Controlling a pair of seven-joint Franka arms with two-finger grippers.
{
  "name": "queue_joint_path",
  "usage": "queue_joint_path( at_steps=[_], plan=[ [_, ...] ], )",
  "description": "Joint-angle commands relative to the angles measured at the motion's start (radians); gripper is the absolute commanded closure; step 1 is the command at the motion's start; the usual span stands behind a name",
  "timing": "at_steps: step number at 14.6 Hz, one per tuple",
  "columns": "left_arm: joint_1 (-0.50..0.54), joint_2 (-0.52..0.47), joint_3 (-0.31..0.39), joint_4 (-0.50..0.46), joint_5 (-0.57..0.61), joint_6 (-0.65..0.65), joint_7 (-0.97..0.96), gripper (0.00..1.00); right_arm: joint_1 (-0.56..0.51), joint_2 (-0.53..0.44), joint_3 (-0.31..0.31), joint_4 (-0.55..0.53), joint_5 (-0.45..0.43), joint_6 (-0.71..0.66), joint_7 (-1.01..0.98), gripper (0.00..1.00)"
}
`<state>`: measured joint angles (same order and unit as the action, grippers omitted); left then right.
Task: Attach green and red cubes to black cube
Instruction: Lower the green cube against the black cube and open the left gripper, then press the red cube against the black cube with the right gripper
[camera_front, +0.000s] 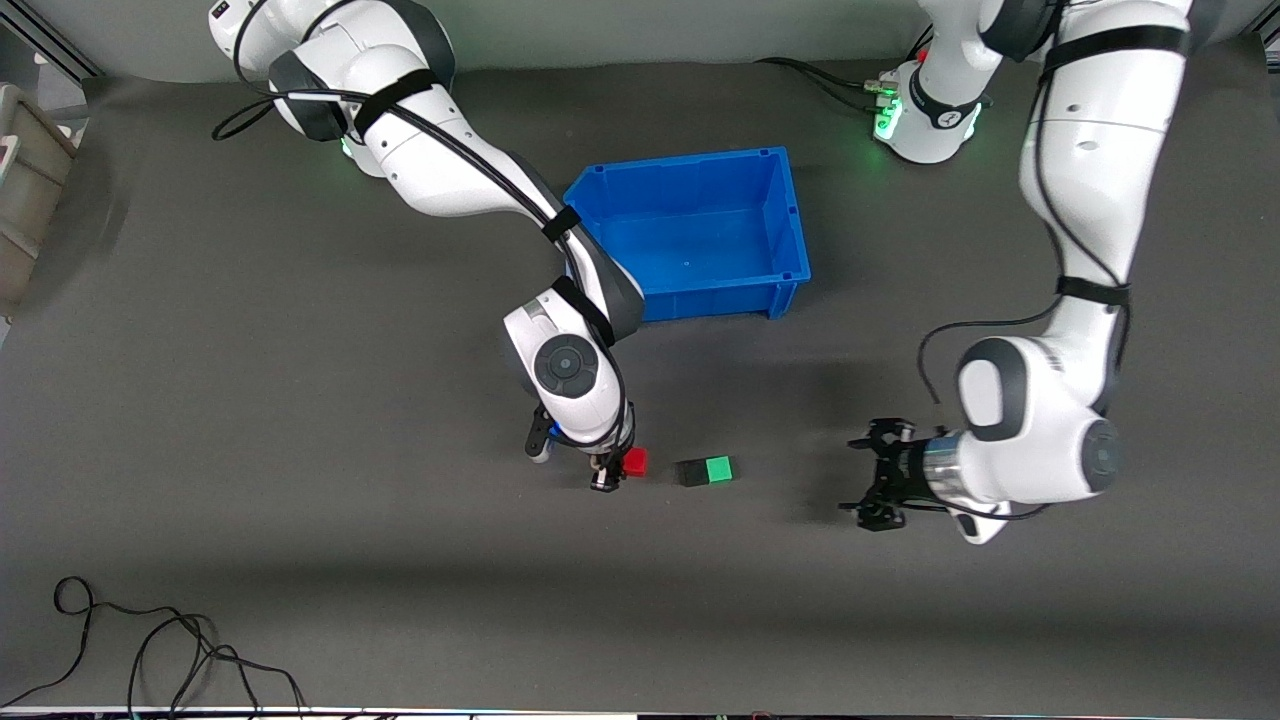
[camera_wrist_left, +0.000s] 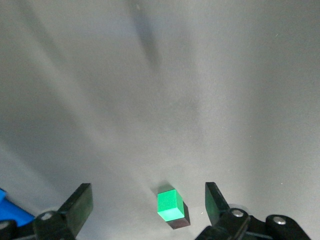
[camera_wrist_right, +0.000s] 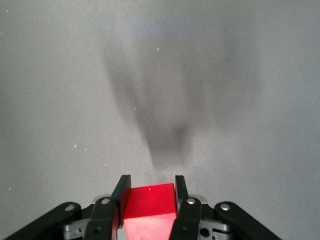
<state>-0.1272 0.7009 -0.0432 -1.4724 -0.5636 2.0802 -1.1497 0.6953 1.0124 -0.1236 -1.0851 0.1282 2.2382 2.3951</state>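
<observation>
1. The worktop (camera_front: 300, 560) is a dark grey matte sheet, smooth and faintly speckled in the wrist views.
2. The blue bin (camera_front: 783, 225) is a glossy plastic tub with a thick rim and sloping walls; I take it as the landmark.
3. The black cube (camera_front: 691, 473) and the green cube (camera_front: 719, 469) sit pressed side by side on the worktop, nearer to the front camera than the blue bin, the green one toward the left arm's end. Both are small, sharp-edged and plain.
4. The red cube (camera_front: 635, 461), also nearer the camera than the bin, lies beside the black cube with a gap between, toward the right arm's end.
5. The right end effector (camera_front: 612, 472) pinches the red cube between its flat black fingers (camera_wrist_right: 121, 197).
6. The left end effector (camera_front: 880, 476) hovers spread wide, toward the left arm's end from the bin.
7. I can read no writing on any of the things.
</observation>
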Motion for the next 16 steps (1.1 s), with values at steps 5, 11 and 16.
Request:
queue_joint_path(
  at_steps=[5, 11, 16],
  plan=[
    [0.052, -0.029, 0.000, -0.032, 0.005, -0.005, 0.044, 0.00, 0.004, 0.100, -0.002, 0.082, -0.030, 0.104, -0.043, 1.00],
    [0.052, -0.018, 0.000, -0.039, -0.009, 0.015, 0.041, 0.00, 0.021, 0.129, -0.002, 0.083, -0.035, 0.120, -0.123, 1.00],
    [0.050, -0.018, -0.001, -0.054, -0.010, 0.051, 0.031, 0.00, 0.033, 0.133, 0.001, 0.090, -0.061, 0.141, -0.122, 1.00]
  ],
)
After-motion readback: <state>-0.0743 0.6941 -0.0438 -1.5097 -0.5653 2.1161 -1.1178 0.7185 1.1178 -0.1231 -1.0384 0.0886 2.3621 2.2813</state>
